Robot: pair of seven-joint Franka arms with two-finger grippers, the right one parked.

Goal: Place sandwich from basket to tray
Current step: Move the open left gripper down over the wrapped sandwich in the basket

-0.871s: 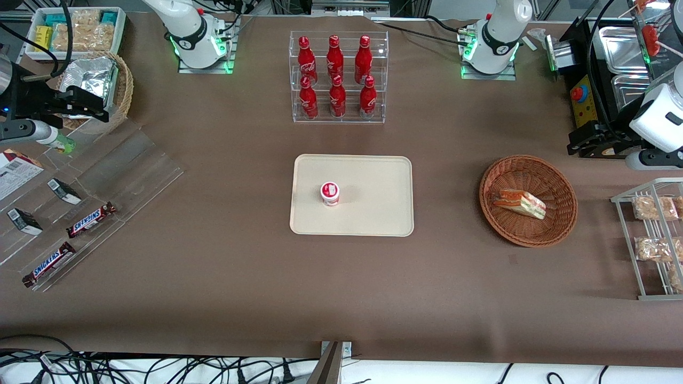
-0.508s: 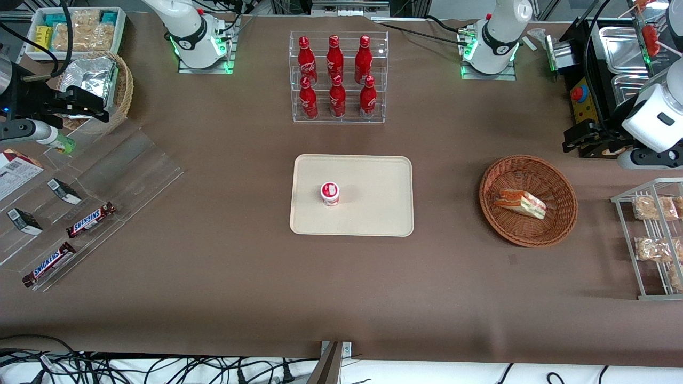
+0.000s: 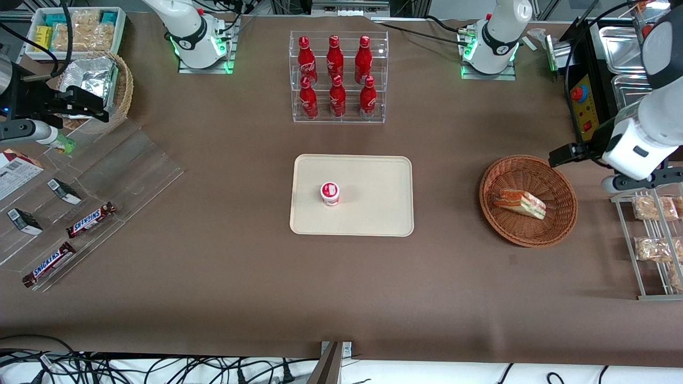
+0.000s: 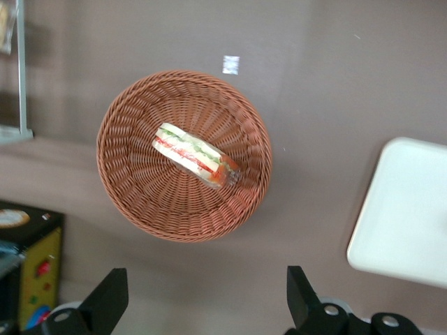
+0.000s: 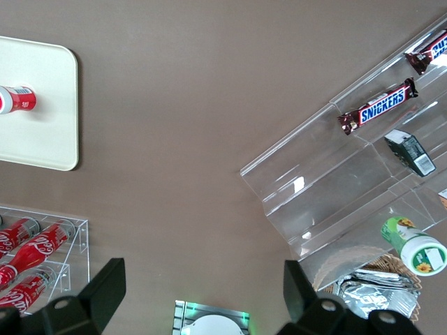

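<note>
The sandwich [image 3: 520, 203], a wrapped wedge with red, orange and green layers, lies in the round reddish-brown basket [image 3: 555, 176]. Both also show in the left wrist view, the sandwich [image 4: 195, 155] lying across the middle of the basket [image 4: 160, 202]. The cream-beige tray [image 3: 373, 208] lies at the table's middle with a small red-and-white cup [image 3: 330, 193] standing on it; its corner shows in the left wrist view [image 4: 405, 209]. My left gripper [image 3: 561, 154] [image 4: 204, 296] hovers high, just off the basket's rim, farther from the front camera. It is open and empty.
A wire rack with snack packets [image 3: 653, 240] stands beside the basket at the working arm's end. A yellow-faced control box [image 3: 581, 101] and metal trays [image 3: 621, 48] sit farther back. A clear rack of red bottles [image 3: 337, 77] stands farther back than the tray.
My left arm has swung down from beside the control box toward the basket, closer to the front camera. The sandwich, basket and tray have not moved.
</note>
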